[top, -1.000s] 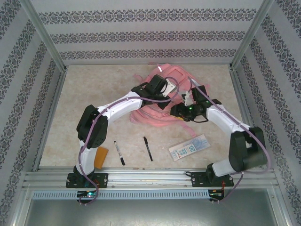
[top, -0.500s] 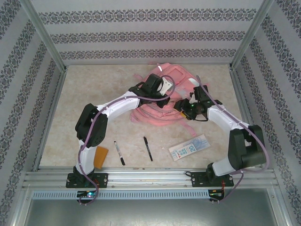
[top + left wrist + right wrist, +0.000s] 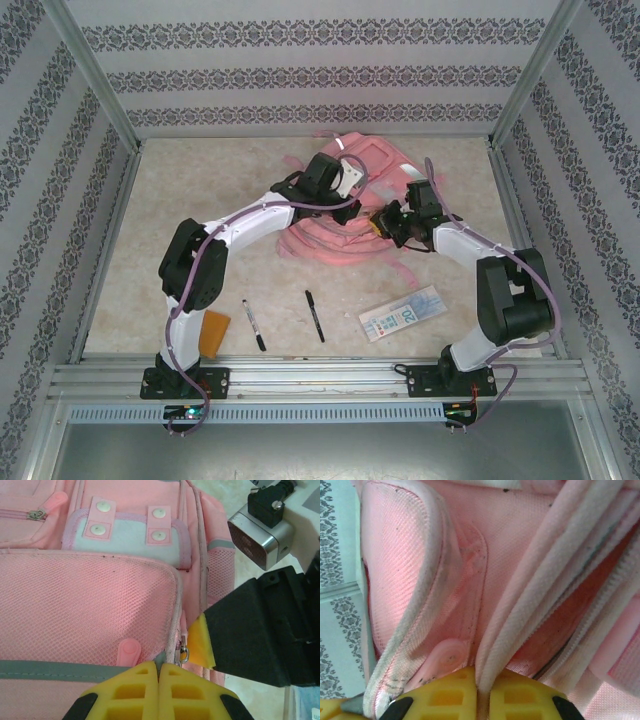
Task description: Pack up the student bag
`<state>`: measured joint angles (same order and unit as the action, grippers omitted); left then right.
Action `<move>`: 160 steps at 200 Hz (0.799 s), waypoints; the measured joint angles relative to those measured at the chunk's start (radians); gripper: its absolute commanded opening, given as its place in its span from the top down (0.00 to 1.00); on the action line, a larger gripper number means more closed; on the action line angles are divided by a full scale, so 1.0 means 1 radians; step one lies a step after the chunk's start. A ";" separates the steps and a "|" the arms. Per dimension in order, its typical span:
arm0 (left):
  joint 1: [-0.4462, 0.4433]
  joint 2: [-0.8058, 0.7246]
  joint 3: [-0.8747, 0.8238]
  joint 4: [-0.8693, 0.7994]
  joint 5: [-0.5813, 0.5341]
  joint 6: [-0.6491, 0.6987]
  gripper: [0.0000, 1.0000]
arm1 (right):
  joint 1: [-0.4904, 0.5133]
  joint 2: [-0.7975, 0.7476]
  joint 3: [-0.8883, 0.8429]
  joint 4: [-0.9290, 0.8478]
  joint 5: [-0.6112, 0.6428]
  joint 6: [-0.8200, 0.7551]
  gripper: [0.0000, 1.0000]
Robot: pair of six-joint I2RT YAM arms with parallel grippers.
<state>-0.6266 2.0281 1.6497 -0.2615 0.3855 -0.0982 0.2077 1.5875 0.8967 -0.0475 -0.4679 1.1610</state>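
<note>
Opening stage, I judge: left gripper (image 3: 159,680) and right gripper (image 3: 482,695) each clamped on student bag (image 3: 320,240) seams at twelve o'clock; next, pull apart.

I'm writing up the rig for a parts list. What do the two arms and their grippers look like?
The left arm and right arm each have white link shells, black joints and a purple cable looped alongside. The left gripper and right gripper carry yellow fingers with hollow grid cells, on black mounts.
</note>
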 measured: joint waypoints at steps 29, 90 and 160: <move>0.028 -0.018 0.009 -0.015 0.003 -0.038 0.53 | 0.021 0.013 0.005 0.042 0.008 0.057 1.00; 0.004 -0.397 -0.405 0.045 -0.047 -0.136 0.63 | 0.032 0.050 0.038 0.087 -0.016 0.146 1.00; -0.039 -0.216 -0.364 0.069 -0.105 -0.172 0.71 | 0.058 0.050 0.040 0.105 -0.021 0.189 1.00</move>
<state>-0.6659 1.8122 1.2858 -0.1928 0.2802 -0.2707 0.2661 1.6371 0.9367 0.0574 -0.4889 1.3499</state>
